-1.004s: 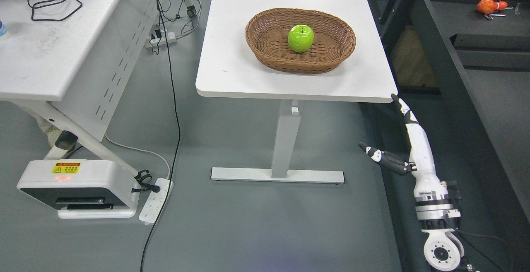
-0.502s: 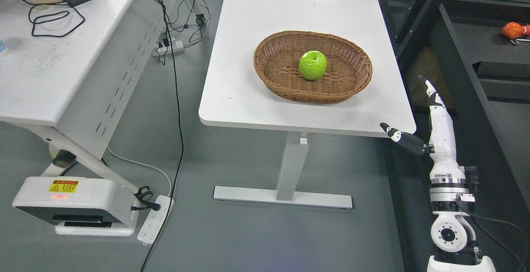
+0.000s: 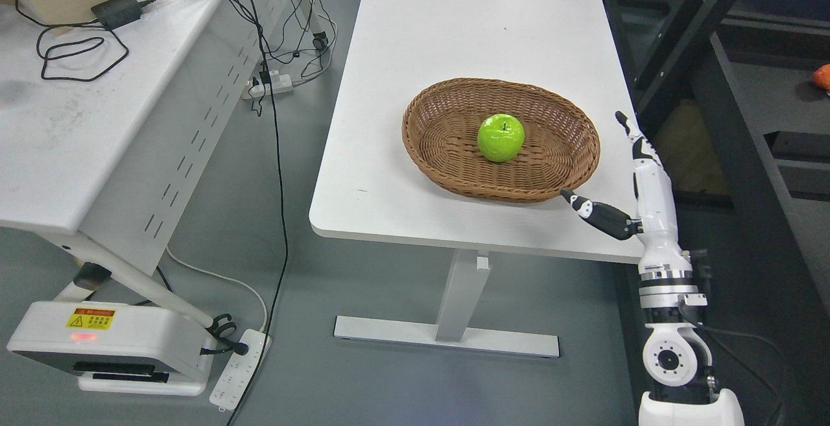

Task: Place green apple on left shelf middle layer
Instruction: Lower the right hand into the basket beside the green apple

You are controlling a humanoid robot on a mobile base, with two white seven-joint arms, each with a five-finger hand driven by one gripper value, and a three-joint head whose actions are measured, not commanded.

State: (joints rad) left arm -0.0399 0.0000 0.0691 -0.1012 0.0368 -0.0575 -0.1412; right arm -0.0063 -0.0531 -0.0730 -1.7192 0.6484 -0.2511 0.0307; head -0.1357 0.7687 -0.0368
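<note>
A green apple (image 3: 500, 138) lies in the middle of a brown wicker basket (image 3: 428, 121) on a white table (image 3: 454, 30). My right hand (image 3: 616, 173) is open and empty. It stands over the table's front right corner, just right of the basket, with the thumb pointing left toward the basket rim and the fingers stretched upward. The hand does not touch the apple. My left arm is out of view.
A dark shelf frame (image 3: 746, 89) stands to the right of the table, with an orange object (image 3: 823, 76) at the right edge. A second white table (image 3: 78, 128) with cables stands on the left. A white device (image 3: 104, 348) and a power strip (image 3: 240, 364) lie on the floor.
The camera has shifted, so the whole scene sits lower in the picture. My right hand has moved a little further in over the table's front right corner, closer to the basket.
</note>
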